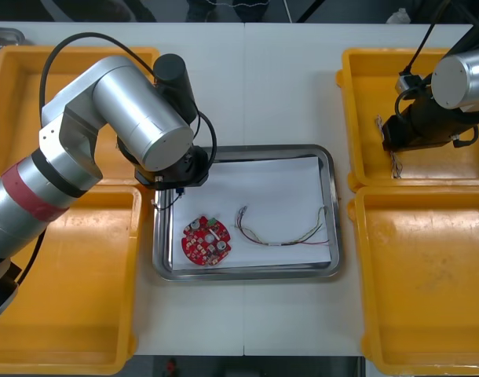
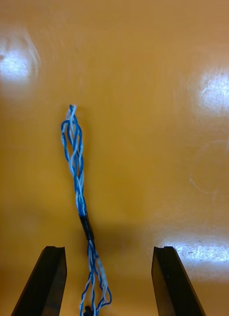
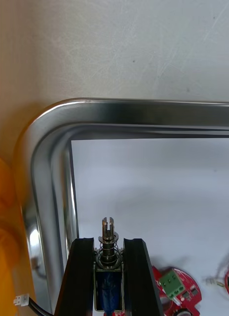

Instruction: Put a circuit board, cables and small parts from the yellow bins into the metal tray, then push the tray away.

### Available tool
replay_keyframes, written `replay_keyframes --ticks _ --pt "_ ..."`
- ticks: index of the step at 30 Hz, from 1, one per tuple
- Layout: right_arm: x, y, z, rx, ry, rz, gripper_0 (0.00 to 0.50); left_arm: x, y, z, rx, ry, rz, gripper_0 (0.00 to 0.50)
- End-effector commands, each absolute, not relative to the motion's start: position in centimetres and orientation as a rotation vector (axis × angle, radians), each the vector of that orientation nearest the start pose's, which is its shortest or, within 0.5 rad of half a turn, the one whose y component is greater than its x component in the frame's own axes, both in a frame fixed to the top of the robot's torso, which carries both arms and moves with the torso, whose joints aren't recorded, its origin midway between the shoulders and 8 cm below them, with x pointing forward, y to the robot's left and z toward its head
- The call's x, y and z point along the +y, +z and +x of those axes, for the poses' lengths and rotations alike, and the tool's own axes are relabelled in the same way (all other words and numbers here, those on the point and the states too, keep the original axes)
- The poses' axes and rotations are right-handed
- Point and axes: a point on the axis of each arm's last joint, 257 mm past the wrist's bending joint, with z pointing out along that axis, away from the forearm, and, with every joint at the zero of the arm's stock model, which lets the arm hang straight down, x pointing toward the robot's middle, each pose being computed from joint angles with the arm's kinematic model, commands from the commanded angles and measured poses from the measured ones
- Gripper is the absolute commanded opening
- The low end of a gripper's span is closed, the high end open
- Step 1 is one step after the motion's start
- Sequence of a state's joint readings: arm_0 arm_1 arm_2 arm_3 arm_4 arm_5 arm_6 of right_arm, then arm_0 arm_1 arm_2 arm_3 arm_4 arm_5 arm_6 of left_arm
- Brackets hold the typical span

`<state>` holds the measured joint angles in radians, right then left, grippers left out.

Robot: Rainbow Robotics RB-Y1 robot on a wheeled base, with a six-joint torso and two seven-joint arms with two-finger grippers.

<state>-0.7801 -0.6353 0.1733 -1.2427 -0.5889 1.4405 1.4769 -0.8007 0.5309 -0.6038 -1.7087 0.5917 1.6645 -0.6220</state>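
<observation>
My left gripper (image 3: 108, 256) is shut on a small metal part (image 3: 107, 247) with a spring and a blue body, held over the far left corner of the metal tray (image 3: 50, 148). In the front view the left gripper (image 1: 177, 179) hangs above the tray (image 1: 327, 196), where a round red circuit board (image 1: 206, 239) and a red and yellow cable (image 1: 283, 233) lie on the white inside. My right gripper (image 2: 109, 281) stands open in the far right yellow bin (image 1: 361, 110), its fingers either side of a twisted blue and white cable (image 2: 77, 182).
Yellow bins flank the tray: near left (image 1: 82, 314), far left (image 1: 12, 110), near right (image 1: 428, 283). A thin cable (image 1: 393, 153) lies by the right gripper in the far right bin. The circuit board's green connector (image 3: 171, 284) sits close beside my left fingers.
</observation>
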Motion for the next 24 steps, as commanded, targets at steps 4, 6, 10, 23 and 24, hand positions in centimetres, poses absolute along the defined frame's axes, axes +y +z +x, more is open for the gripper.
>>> replay_keyframes --ticks 4,6,10,23,24 --pt "-31.2 -22.6 58.3 2.640 -0.070 -0.164 0.500 10.4 -23.8 49.6 2.664 -0.074 -0.033 0.001" --pt "-31.1 -22.9 58.4 2.639 -0.071 -0.162 0.500 10.4 -24.2 49.8 2.653 -0.076 -0.029 0.002" --pt "-30.9 -23.3 58.5 2.639 -0.059 -0.153 0.500 10.6 -24.8 49.6 2.654 -0.068 -0.025 0.003" --pt "-30.7 -24.4 57.8 2.659 -0.054 -0.167 0.093 10.8 -25.9 49.5 2.650 -0.062 -0.018 0.007" --pt "-30.7 -24.4 57.8 2.659 -0.054 -0.167 0.041 10.8 -25.9 49.6 2.648 -0.061 -0.016 0.015"
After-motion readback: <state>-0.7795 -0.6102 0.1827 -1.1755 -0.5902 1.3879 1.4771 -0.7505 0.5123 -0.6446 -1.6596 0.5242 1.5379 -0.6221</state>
